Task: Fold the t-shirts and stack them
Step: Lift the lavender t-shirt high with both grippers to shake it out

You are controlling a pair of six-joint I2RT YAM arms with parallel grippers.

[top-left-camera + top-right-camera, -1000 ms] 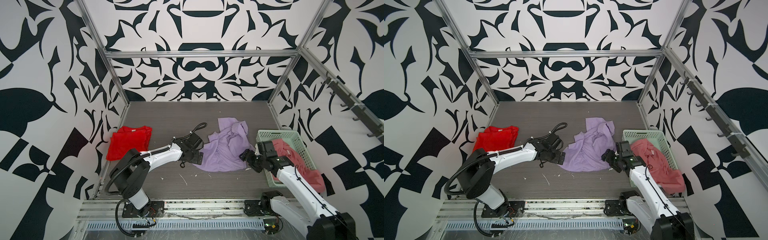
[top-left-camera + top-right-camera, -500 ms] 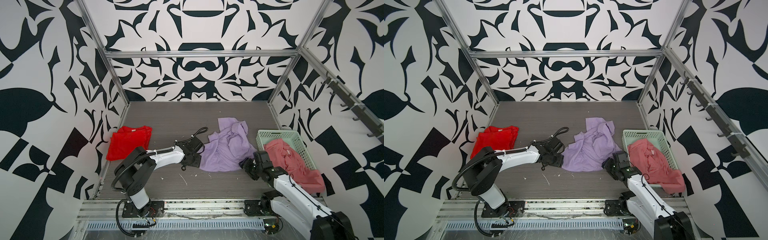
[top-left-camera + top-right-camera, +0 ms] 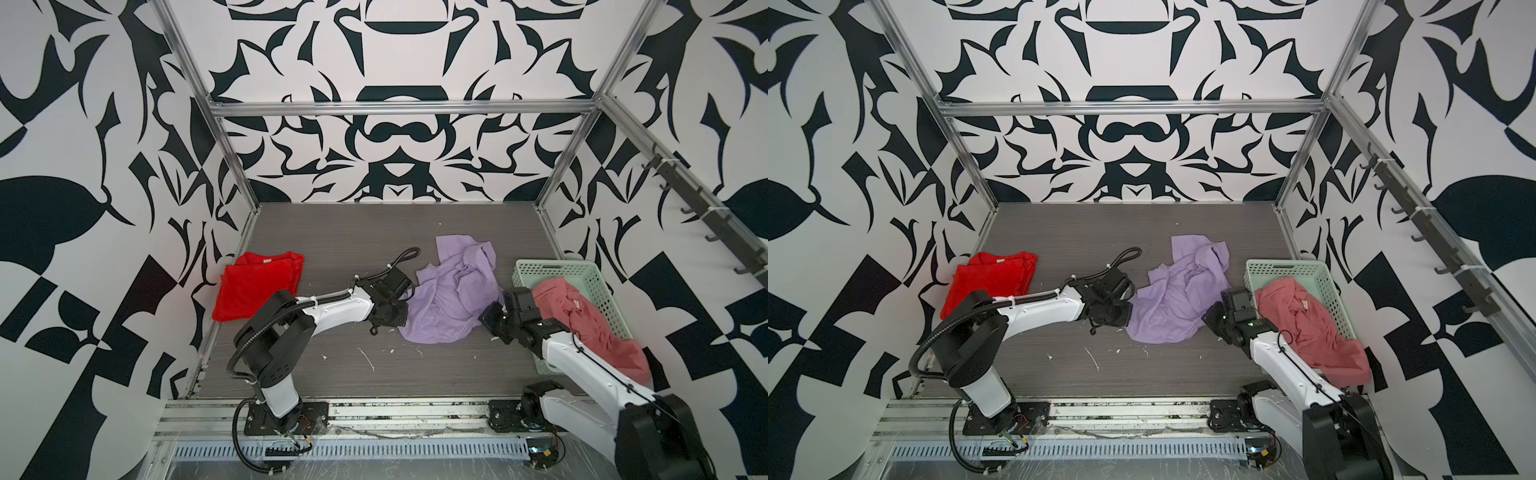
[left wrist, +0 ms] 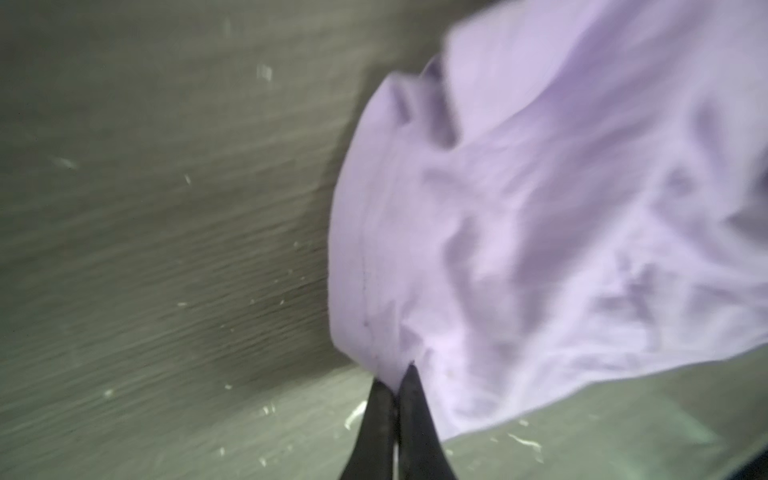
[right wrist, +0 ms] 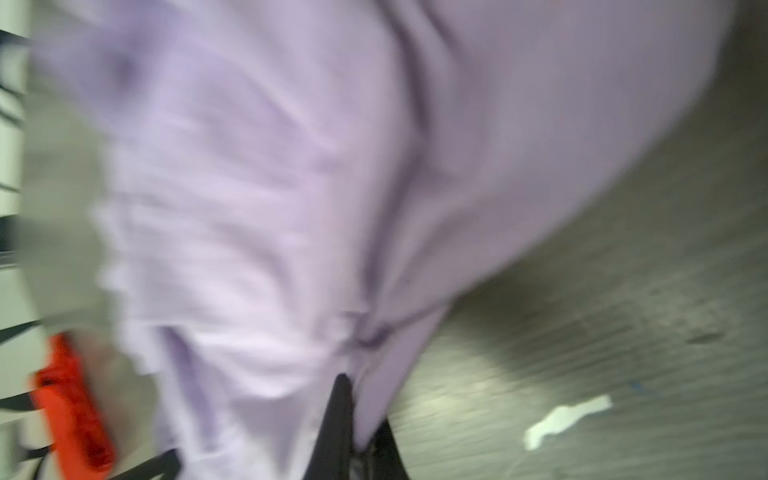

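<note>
We saw the lilac shirt [image 3: 451, 297] crumpled on the table [image 3: 374, 232] between the left gripper [image 4: 397, 380] (pinched closed on its left hem) and the right gripper [image 5: 360, 401], clamped on its right edge.

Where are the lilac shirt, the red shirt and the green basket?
lilac shirt [image 3: 453, 297]: in a top view, on its crumpled middle.
red shirt [image 3: 254, 286]: in a top view, on its middle.
green basket [image 3: 1283, 270]: in a top view, on its far wall.
</note>
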